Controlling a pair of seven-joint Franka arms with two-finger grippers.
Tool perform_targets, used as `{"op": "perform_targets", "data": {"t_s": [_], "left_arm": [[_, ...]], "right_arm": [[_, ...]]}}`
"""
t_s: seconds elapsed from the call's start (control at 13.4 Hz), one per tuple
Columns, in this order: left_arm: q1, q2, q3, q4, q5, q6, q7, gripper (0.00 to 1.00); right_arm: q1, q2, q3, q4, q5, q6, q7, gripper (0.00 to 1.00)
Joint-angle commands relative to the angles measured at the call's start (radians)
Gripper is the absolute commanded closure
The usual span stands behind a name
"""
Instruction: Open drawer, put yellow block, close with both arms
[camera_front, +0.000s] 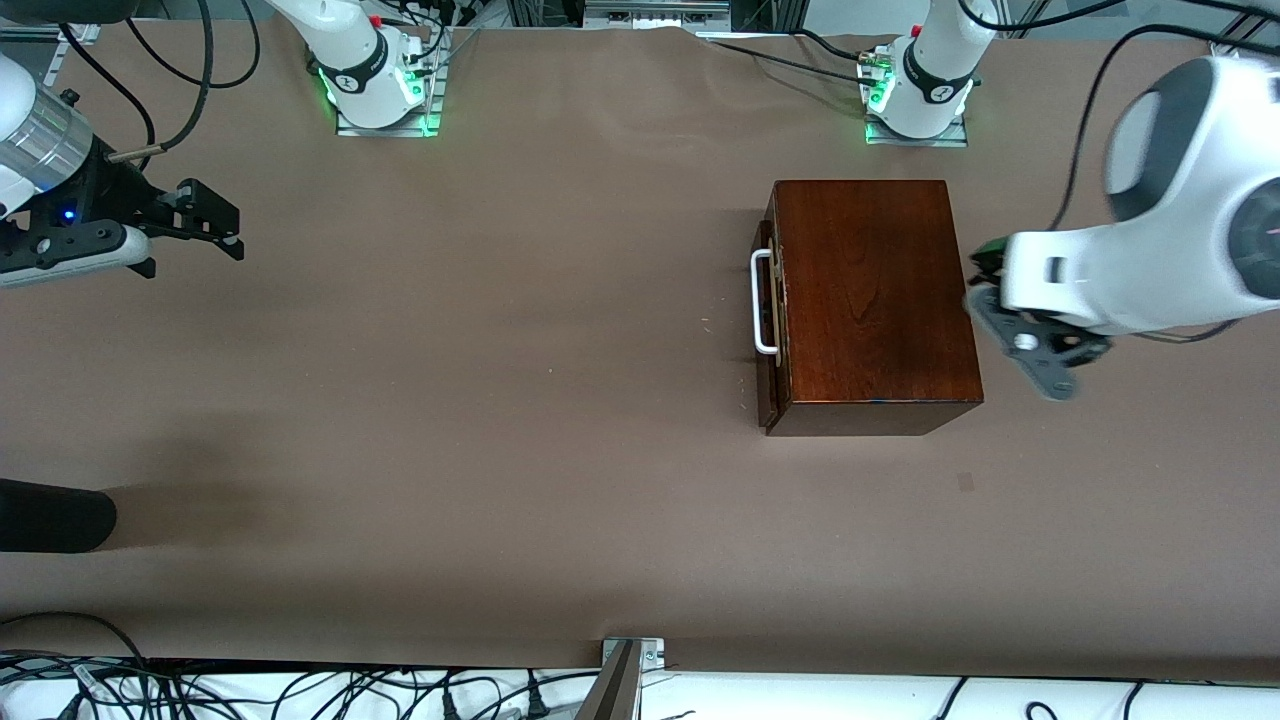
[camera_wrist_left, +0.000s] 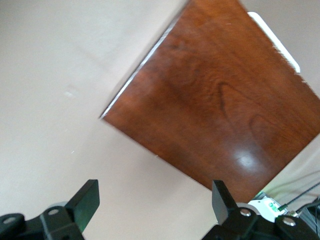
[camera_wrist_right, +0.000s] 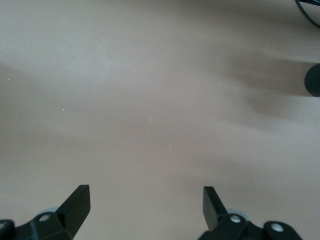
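Observation:
The dark reddish-brown wooden box (camera_front: 875, 300) stands toward the left arm's end of the table. Its drawer (camera_front: 768, 400) is pushed in, and none of its pale inside shows. The white handle (camera_front: 764, 304) faces the right arm's end. The box also fills much of the left wrist view (camera_wrist_left: 220, 105). My left gripper (camera_front: 990, 290) is open and empty, beside the box's end away from the handle; its fingers (camera_wrist_left: 87, 202) frame bare table. My right gripper (camera_front: 225, 228) is open and empty over bare table at the right arm's end, also shown in its wrist view (camera_wrist_right: 147, 202). The yellow block is out of view.
A black cylindrical object (camera_front: 50, 515) juts in at the right arm's end, nearer the front camera, and shows in the right wrist view (camera_wrist_right: 314, 80). A metal bracket (camera_front: 632, 655) sits at the table's front edge. Cables run along the table's edges. The brown tabletop (camera_front: 500, 400) is wide.

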Motion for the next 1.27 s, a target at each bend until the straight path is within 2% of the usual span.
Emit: {"op": "perform_targets", "data": {"t_s": [0.0, 0.15, 0.22, 0.52, 0.75, 0.89, 1.04, 1.19], "left_arm": [[-0.008, -0.048, 0.036, -0.044, 0.002, 0.062, -0.140, 0.00], [0.010, -0.149, 0.038, -0.187, -0.004, 0.230, -0.305, 0.00], [0.027, -0.188, 0.036, -0.238, -0.015, 0.270, -0.388, 0.00], [0.109, -0.297, 0.033, -0.370, -0.082, 0.281, -0.592, 0.00], [0.212, -0.361, -0.074, -0.404, -0.069, 0.280, -0.721, 0.00], [0.220, -0.377, -0.071, -0.422, -0.078, 0.281, -0.736, 0.00], [0.220, -0.444, -0.064, -0.497, -0.078, 0.283, -0.734, 0.00], [0.214, -0.486, -0.071, -0.520, -0.067, 0.280, -0.740, 0.00]], "right_arm": [[-0.004, 0.002, 0.001, 0.015, 0.016, -0.022, 0.013, 0.00], [-0.004, 0.002, 0.000, 0.017, 0.016, -0.022, 0.010, 0.00], [-0.004, 0.002, 0.000, 0.017, 0.016, -0.022, 0.012, 0.00], [-0.004, 0.002, 0.000, 0.017, 0.016, -0.022, 0.012, 0.00], [-0.004, 0.002, 0.000, 0.017, 0.016, -0.022, 0.013, 0.00], [-0.004, 0.002, 0.000, 0.017, 0.016, -0.022, 0.013, 0.00], [-0.004, 0.002, 0.000, 0.017, 0.017, -0.022, 0.013, 0.00], [-0.004, 0.002, 0.000, 0.017, 0.016, -0.022, 0.013, 0.00]]}}
